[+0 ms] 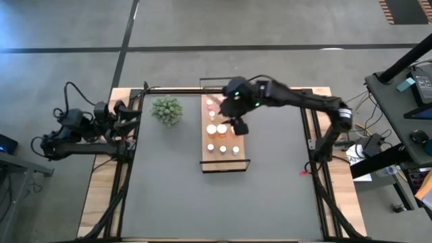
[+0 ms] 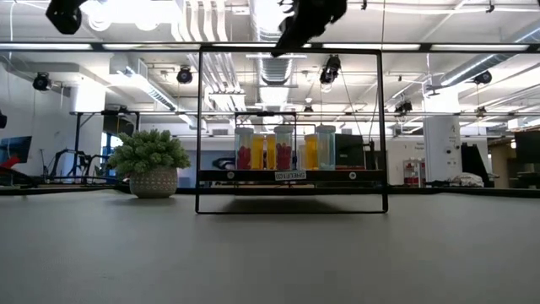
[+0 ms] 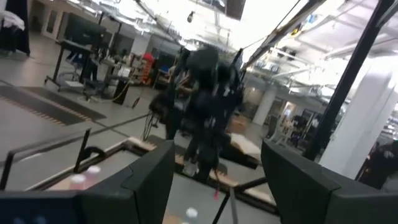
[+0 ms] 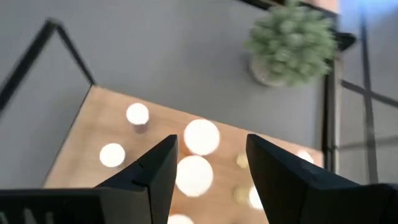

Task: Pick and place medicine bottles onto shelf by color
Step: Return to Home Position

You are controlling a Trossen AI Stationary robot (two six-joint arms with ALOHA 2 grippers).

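Note:
The shelf (image 1: 237,160), a light-wood board with black wire rails at its two short ends, lies at the table's middle. Several medicine bottles (image 1: 216,129) stand upright on it, white caps up; in the low view they show red, orange and whitish bodies (image 2: 284,150). My right gripper (image 1: 239,126) hangs open above the shelf's right side, well clear of the bottles, and points slanting down; its wrist view shows white caps (image 4: 201,136) below its fingers (image 4: 211,146). My left gripper (image 1: 132,116) waits open at the table's left edge.
A green spiky plant in a pot (image 1: 167,110) stands on the table left of the shelf's far end. Black frame rails (image 1: 310,128) run along the table's left and right sides. Dark mat lies bare near the front edge (image 1: 216,202).

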